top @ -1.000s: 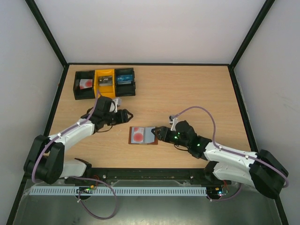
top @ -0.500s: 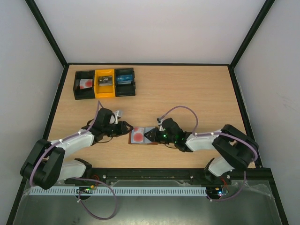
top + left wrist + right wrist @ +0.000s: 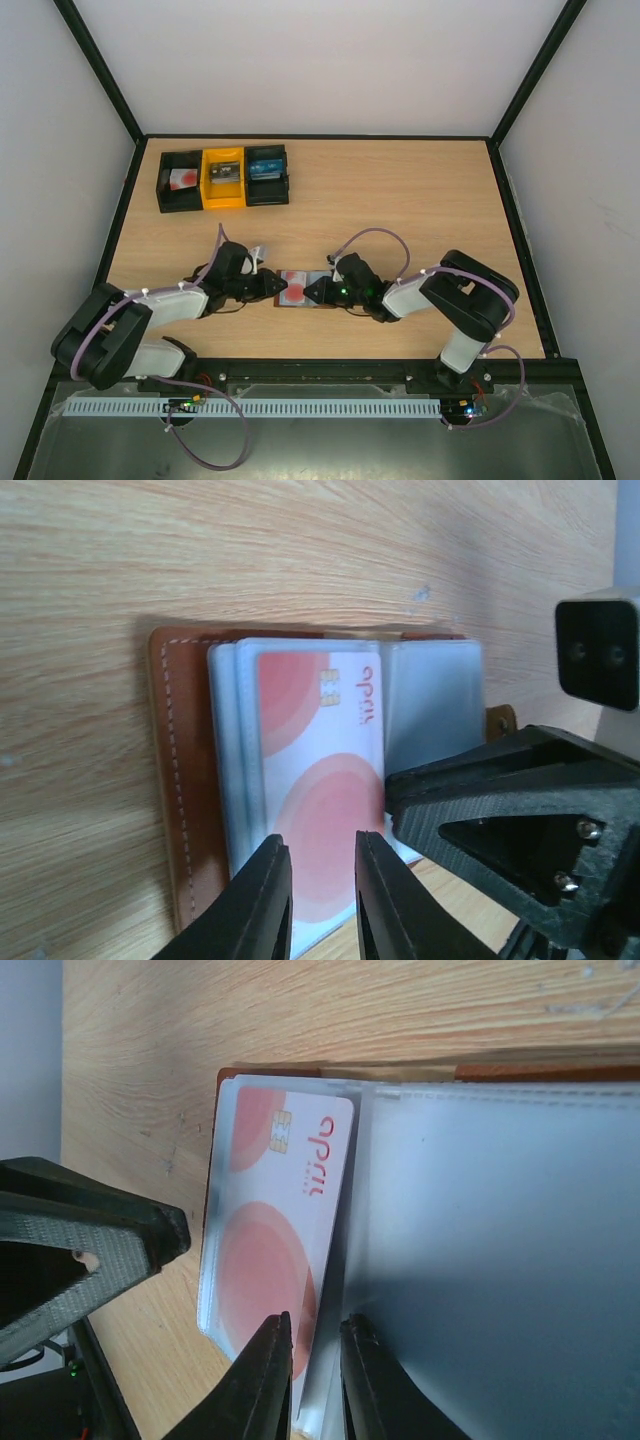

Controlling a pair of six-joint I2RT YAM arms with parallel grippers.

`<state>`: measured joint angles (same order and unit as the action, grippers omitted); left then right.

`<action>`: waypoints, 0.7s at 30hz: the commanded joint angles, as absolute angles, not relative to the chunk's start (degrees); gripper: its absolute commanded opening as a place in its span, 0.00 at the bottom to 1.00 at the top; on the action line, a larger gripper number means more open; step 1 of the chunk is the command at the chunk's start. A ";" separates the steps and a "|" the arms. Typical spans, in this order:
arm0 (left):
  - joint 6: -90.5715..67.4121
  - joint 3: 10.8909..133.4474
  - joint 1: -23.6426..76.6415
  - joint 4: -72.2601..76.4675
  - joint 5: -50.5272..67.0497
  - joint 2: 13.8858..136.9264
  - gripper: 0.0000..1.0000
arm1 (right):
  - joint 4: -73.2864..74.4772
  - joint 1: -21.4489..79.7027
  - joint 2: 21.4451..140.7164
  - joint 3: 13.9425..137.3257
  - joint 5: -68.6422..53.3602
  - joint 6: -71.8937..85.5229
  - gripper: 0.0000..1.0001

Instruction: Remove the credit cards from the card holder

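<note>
The holder [image 3: 178,780] lies open and flat. The one card [image 3: 318,770] showing, white with red discs, sits on its left half against a clear sleeve [image 3: 500,1260]; it looks thin, light, stiff and slick, so it is best pinched at its outer edge and slid out while the soft leather is pinned. The left gripper [image 3: 322,905] is at the holder's left edge and the right gripper [image 3: 315,1380] over its fold, crowding the card. Both jaws are narrowed to a slit with nothing seen between them, though I can't tell whether the tips touch; the bins [image 3: 222,177] stand well beyond the holder.
</note>
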<state>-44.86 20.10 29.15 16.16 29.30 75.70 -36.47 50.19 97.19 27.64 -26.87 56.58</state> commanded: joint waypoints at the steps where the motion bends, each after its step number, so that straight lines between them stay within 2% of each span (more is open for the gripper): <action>1: -45.28 18.32 29.79 19.70 26.88 77.95 0.18 | -38.74 49.40 99.62 27.65 -24.97 54.64 0.16; 12: -46.79 16.71 33.27 20.89 24.57 81.34 0.05 | -46.37 49.04 102.23 26.59 -28.93 57.22 0.15; 21: -44.96 18.22 33.39 16.50 20.38 80.77 0.03 | -46.14 48.63 99.65 25.17 -28.72 56.73 0.03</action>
